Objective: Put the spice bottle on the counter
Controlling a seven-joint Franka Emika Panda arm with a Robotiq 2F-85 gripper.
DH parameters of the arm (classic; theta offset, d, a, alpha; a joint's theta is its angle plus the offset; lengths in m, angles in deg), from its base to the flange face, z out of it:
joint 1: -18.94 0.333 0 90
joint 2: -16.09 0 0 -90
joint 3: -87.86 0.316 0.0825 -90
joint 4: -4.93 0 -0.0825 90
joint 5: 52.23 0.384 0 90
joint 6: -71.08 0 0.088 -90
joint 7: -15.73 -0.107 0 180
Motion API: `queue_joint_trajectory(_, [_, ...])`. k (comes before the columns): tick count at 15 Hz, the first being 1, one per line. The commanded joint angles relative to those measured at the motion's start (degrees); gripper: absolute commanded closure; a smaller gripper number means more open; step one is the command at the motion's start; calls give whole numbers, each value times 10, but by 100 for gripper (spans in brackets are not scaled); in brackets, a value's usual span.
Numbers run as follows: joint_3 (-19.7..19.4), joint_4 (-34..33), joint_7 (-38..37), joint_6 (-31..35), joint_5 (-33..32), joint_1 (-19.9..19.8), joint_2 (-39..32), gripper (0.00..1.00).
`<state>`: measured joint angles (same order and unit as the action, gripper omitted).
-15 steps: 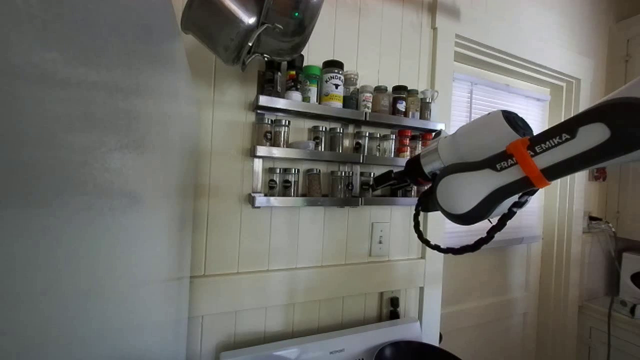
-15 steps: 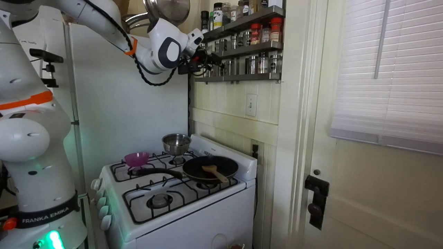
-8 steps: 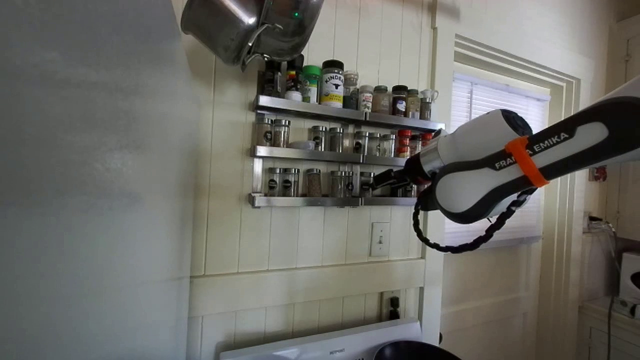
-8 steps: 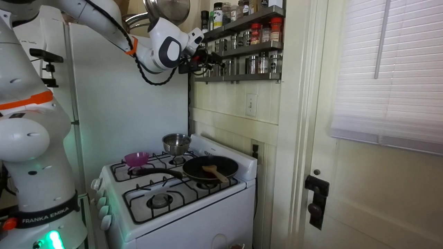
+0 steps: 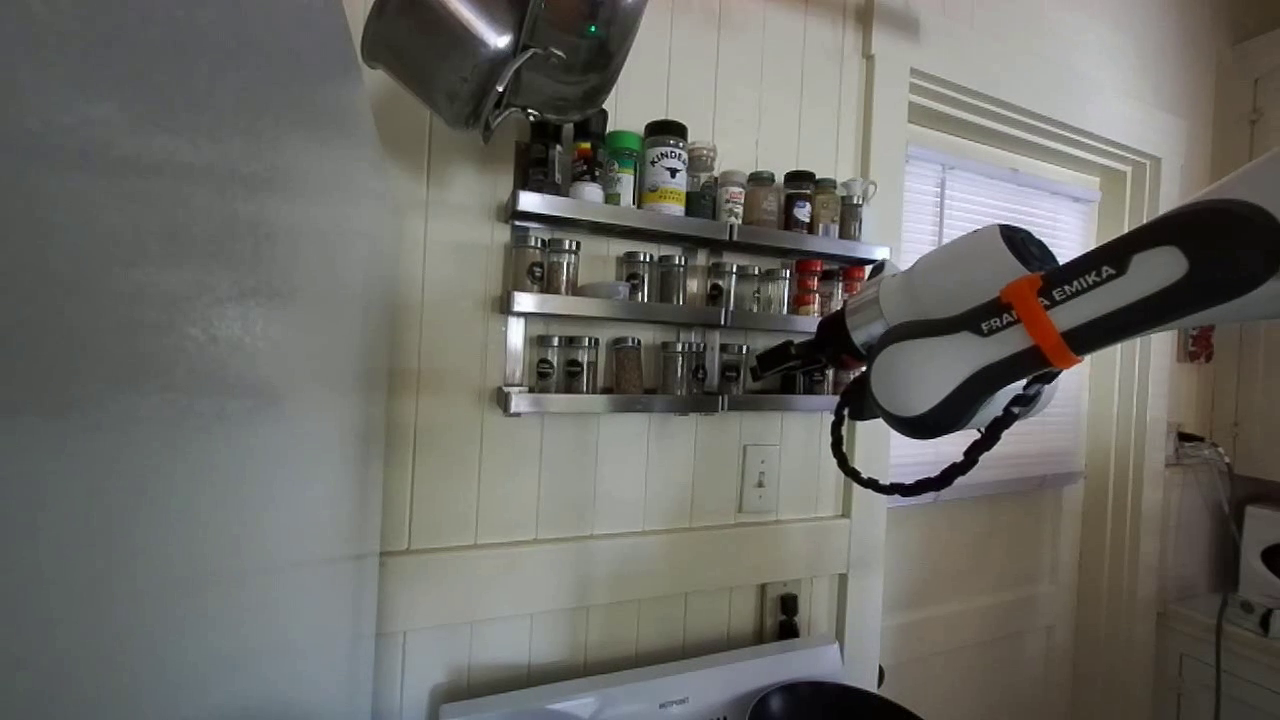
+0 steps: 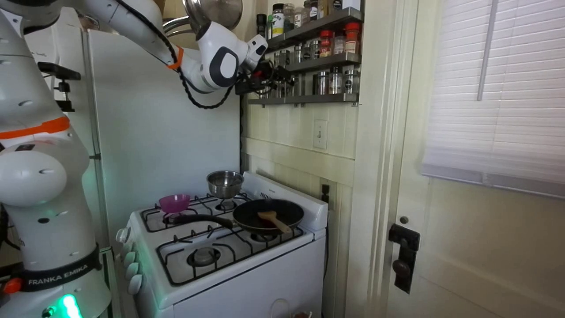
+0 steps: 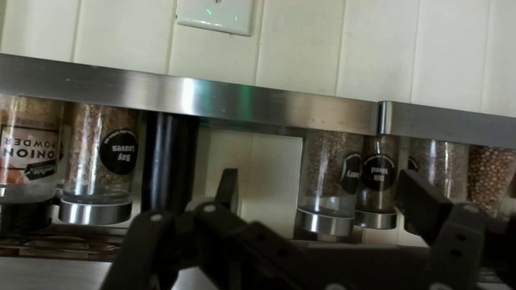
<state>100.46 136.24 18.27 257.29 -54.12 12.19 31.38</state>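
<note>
My gripper (image 7: 325, 187) is open and empty, with its black fingers spread in front of the lowest shelf. The wrist view is upside down. Between the fingers, set back from them, stand a silver-capped glass spice jar (image 7: 328, 181) with a partly turned black label and a slimmer Dill Weed jar (image 7: 377, 177). I cannot tell which jar is the spice bottle. In an exterior view the gripper (image 5: 765, 368) is just right of the silver-capped jar (image 5: 733, 370). The gripper (image 6: 289, 79) overlaps the jars in an exterior view. A white counter (image 5: 1225, 618) shows partly at the far right.
Neighbours on the lowest shelf (image 7: 262, 105) are a black bottle (image 7: 169, 161) and a Bay Leaves jar (image 7: 100, 161). The middle shelf (image 5: 620, 308) is close above. Pots (image 5: 500, 60) hang overhead. Below, a white stove (image 6: 247, 282) carries a pan (image 6: 282, 212) and bowls (image 6: 225, 183).
The arm and gripper have shifted slightly to the right in one exterior view. The gripper remains beside the lowest shelf, and the jars have not moved.
</note>
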Motion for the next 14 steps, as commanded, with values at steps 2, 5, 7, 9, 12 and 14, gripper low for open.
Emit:
queue_joint_trajectory(2, [-35, -34, 17, 4, -16, 45, -44, 0])
queue_joint_trajectory(5, [-45, -51, 19, 14, -16, 66, -64, 0])
queue_joint_trajectory(7, [-51, -62, 20, 26, -16, 73, -75, 0])
queue_joint_trajectory(9, [-57, -71, 21, 34, -16, 77, -82, 0])
queue_joint_trajectory(12, [-62, -82, 22, 34, -16, 81, -92, 0])
queue_joint_trajectory(14, [-64, -88, 23, 33, -16, 85, -100, 0])
